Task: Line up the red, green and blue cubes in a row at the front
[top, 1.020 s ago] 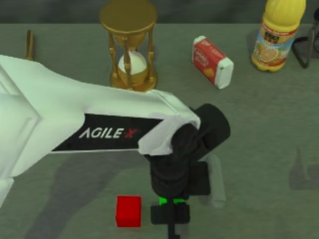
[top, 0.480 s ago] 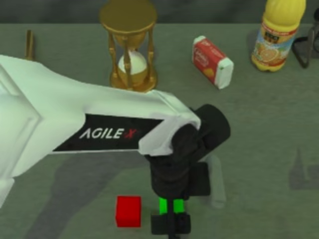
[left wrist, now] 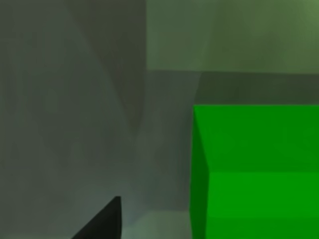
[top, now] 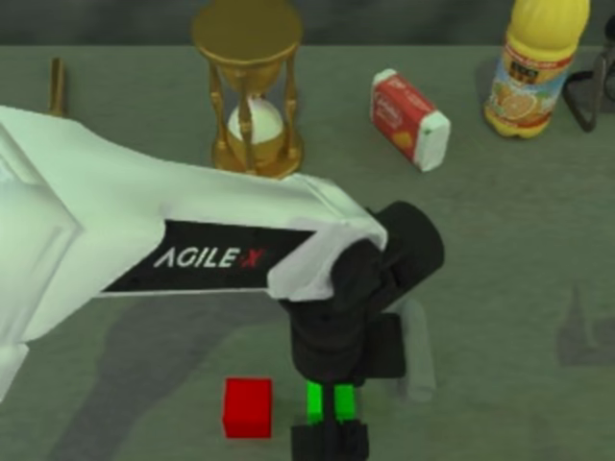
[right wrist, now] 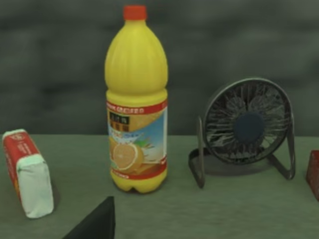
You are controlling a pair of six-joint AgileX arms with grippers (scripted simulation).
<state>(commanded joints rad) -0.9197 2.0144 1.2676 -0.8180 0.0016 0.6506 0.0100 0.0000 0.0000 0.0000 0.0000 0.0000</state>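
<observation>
Green cube more exposed, left gripper's fingers straddling it

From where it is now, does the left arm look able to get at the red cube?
Probably yes. The left gripper hangs at the green cube near the table's front edge, and the red cube sits just beside it to the left, with bare table between and nothing over it.
</observation>
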